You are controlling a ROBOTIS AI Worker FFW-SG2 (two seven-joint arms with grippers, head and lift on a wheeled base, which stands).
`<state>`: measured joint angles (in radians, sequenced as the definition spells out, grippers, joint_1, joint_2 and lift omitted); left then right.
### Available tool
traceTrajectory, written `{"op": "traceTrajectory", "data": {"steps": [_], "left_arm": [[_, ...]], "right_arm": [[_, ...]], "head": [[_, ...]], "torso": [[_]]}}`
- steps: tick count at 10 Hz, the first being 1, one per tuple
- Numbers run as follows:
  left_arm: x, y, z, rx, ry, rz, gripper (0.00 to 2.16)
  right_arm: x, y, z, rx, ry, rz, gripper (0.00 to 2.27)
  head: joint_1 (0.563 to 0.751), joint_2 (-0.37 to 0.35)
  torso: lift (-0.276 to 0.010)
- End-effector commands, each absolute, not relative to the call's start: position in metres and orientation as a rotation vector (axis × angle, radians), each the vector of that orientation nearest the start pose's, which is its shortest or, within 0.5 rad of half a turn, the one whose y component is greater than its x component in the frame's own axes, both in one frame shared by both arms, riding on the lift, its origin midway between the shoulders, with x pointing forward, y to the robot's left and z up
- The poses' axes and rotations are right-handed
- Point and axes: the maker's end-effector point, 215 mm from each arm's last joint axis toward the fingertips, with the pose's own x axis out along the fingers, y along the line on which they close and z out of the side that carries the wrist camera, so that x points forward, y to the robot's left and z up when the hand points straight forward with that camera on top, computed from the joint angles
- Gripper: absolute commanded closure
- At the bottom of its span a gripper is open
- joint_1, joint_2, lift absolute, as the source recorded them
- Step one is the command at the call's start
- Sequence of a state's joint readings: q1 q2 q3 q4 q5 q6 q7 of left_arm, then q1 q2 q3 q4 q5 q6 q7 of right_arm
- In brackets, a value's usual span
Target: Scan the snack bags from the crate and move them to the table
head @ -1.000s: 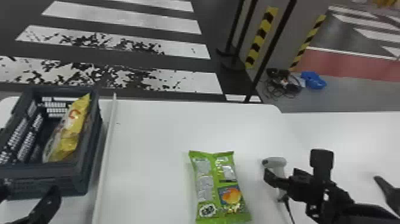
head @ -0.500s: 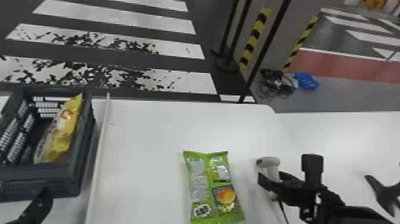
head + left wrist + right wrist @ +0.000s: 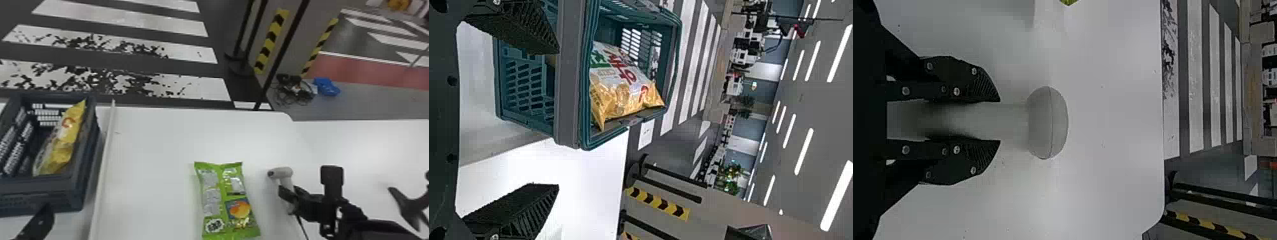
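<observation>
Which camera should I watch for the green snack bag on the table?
The head view: it shows the green snack bag nearly whole, lying on the table, printed panels in sight. The right wrist view catches a small green tip at its edge.

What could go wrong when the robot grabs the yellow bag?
The open left gripper might bump the rim of the crate, because the yellow bag sits inside. A hard squeeze might crush the snacks. The scanner in the right gripper has a cable, which could snag.
</observation>
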<state>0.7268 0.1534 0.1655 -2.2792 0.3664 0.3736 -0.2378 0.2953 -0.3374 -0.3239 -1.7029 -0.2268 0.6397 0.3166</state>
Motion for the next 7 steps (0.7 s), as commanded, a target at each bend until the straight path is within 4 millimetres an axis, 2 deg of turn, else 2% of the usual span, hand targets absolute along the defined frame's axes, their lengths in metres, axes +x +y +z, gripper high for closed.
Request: {"op": "traceTrajectory", "data": {"steps": [1, 4, 7], "left_arm": [[0.364, 0.235, -0.390, -0.191, 0.356, -0.239, 0.03], [0.365, 0.231, -0.391, -0.193, 0.357, -0.247, 0.03], [0.366, 0.227, -0.391, -0.195, 0.354, -0.258, 0.03]], "right_arm": [[0.419, -0.439, -0.516, 0.011, 0.696, 0.012, 2.24], [0.409, -0.442, -0.488, -0.019, 0.683, -0.020, 2.24], [0.383, -0.419, -0.456, 0.000, 0.734, -0.057, 2.24]], "head": [[0.695, -0.291], [0.695, -0.297], [0.695, -0.302]], "torso": [[-0.095], [-0.095], [-0.095]]}}
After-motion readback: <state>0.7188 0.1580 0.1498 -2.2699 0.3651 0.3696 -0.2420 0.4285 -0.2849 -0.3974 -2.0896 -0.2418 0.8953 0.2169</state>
